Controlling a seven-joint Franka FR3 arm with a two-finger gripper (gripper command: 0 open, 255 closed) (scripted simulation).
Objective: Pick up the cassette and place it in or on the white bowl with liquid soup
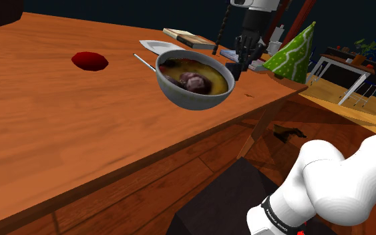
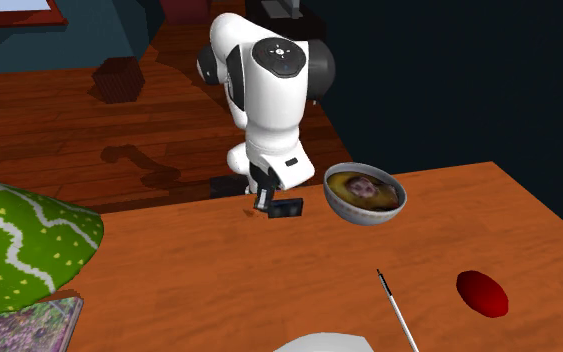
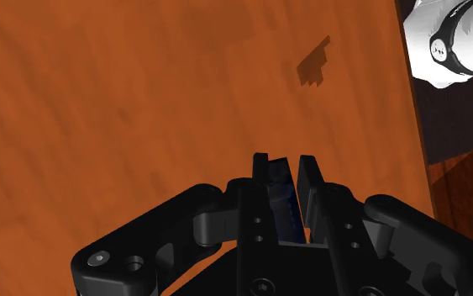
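A broad brown wooden tabletop carries everything. The white jointed arm reaches over the tabletop's edge nearest the stand. A green cone patterned with white zigzags and dots stands toward the corner at the shoulder view's right, with a flat purple-covered book beside it.

The grey-white round bowl of yellowish soup with dark purplish lumps sits near the same edge as the arm. A white plate lies farther in, toward the opposite edge. A glossy red rounded lump rests well apart from the bowl, toward the shoulder view's left.

The all-black gripper hangs just beside the bowl, above the edge strip of the tabletop. Its fingers stand narrow, clasping the small dark, flat cassette between them. The cassette is clear of the wood, casting a shadow below it, and not in the bowl. A thin silver rod with a dark tip lies between bowl and plate.
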